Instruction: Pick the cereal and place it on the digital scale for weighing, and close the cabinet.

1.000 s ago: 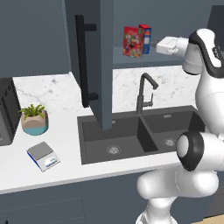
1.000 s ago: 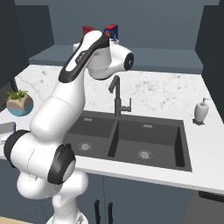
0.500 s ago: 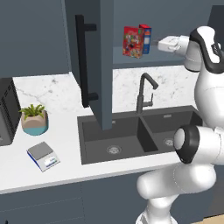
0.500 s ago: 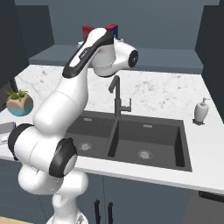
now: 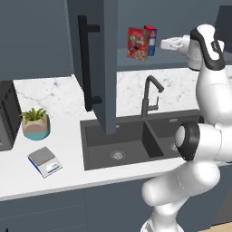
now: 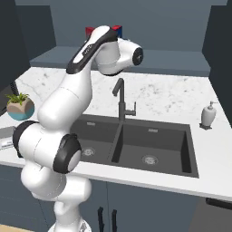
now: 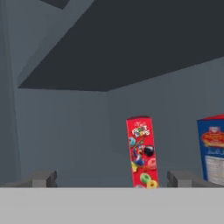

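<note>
The cereal [image 5: 137,43] is a red box standing upright on the shelf of the open cabinet [image 5: 108,68], whose door swings out over the sink. In the hand view the cereal [image 7: 142,152] stands ahead, slightly right of centre. My gripper [image 5: 162,44] hovers at shelf height just right of the boxes, open, with nothing between its fingertips [image 7: 43,178]. The digital scale [image 5: 44,161] lies on the counter at the front left, well away from the arm.
A blue box with a red top [image 5: 152,40] stands right beside the cereal, at the right in the hand view [image 7: 212,148]. A black faucet [image 5: 149,95] rises over the dark sink [image 5: 131,140]. Potted plant [image 5: 35,123], microwave [image 5: 4,118] and soap dispenser [image 6: 207,114] stand on the counter.
The hand has crept slightly left toward the shelf and the arm's elbow has shifted. The boxes, door and scale have stayed put.
</note>
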